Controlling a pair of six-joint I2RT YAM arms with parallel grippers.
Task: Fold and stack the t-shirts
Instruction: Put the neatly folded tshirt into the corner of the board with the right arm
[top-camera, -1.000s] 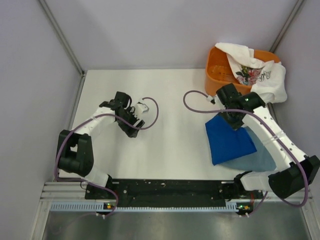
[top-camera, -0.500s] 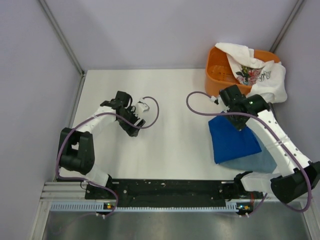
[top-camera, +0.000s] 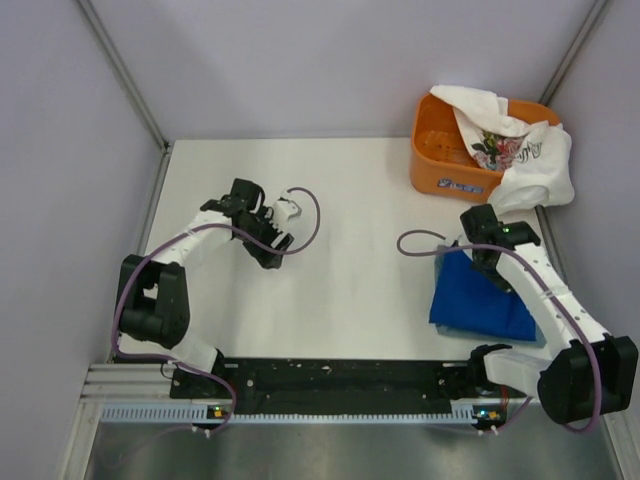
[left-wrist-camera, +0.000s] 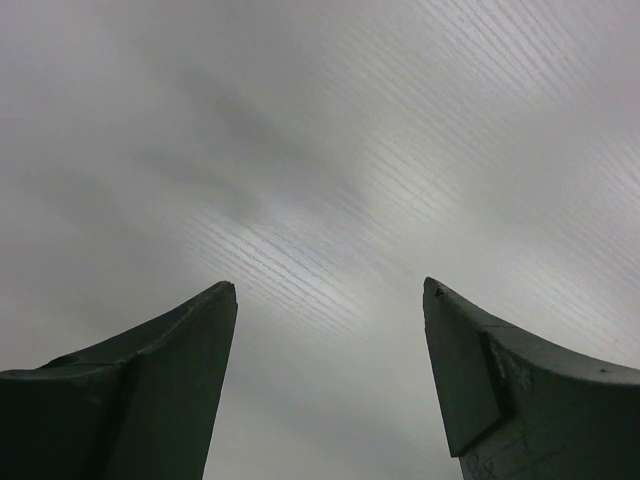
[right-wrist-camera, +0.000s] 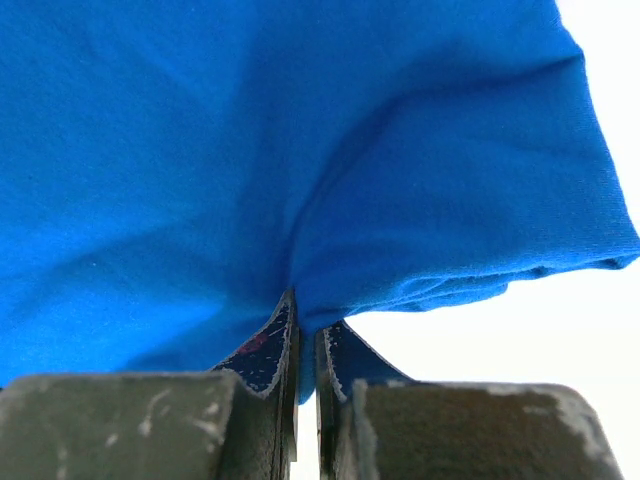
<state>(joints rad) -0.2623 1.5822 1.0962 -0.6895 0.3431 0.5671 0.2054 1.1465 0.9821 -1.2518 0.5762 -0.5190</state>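
Note:
The folded royal-blue t-shirt (top-camera: 478, 298) lies at the right of the table on top of the grey-blue t-shirt (top-camera: 538, 336), of which only a sliver shows. My right gripper (top-camera: 492, 262) is shut on the blue shirt's far edge; in the right wrist view the cloth (right-wrist-camera: 300, 150) is pinched between the fingertips (right-wrist-camera: 272, 345). The white floral t-shirt (top-camera: 520, 150) hangs over the orange basket. My left gripper (top-camera: 268, 250) is open and empty over the bare table at the left, its fingers (left-wrist-camera: 170, 350) wide apart.
The orange basket (top-camera: 445, 165) stands at the back right corner. Grey walls close the table on the left, back and right. Purple cables loop from both wrists over the table top (top-camera: 350, 250).
My right gripper has dragged the blue shirt toward the near right, so it now covers almost all of the grey-blue shirt. The left arm has barely moved.

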